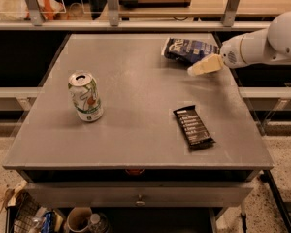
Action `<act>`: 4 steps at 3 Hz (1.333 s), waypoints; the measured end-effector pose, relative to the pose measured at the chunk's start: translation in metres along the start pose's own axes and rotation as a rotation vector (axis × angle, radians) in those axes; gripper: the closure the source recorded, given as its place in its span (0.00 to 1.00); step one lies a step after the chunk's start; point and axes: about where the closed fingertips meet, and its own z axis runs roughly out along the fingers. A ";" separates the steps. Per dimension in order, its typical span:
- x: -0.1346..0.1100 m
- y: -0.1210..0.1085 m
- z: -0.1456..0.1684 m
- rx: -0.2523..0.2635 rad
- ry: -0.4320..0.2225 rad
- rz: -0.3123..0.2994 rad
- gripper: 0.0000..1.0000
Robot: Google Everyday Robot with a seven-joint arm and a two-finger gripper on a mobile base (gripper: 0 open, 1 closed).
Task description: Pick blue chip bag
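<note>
Item: blue chip bag [188, 48], crumpled, lying on the table [136, 130] just behind and left of the pincer [205, 65]. The pincer hovers at the bag's near edge; apart or together cannot be told. Risk: a nudge would likely skid the slick foil toward the far rim. Container: soda can [85, 96], well left of the pincer, top opened, contents unseen.
</note>
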 end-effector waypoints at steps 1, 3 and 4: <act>0.000 -0.005 0.014 -0.010 -0.007 -0.005 0.00; 0.007 -0.007 0.028 -0.060 -0.010 -0.014 0.41; 0.006 -0.006 0.028 -0.068 -0.017 -0.021 0.64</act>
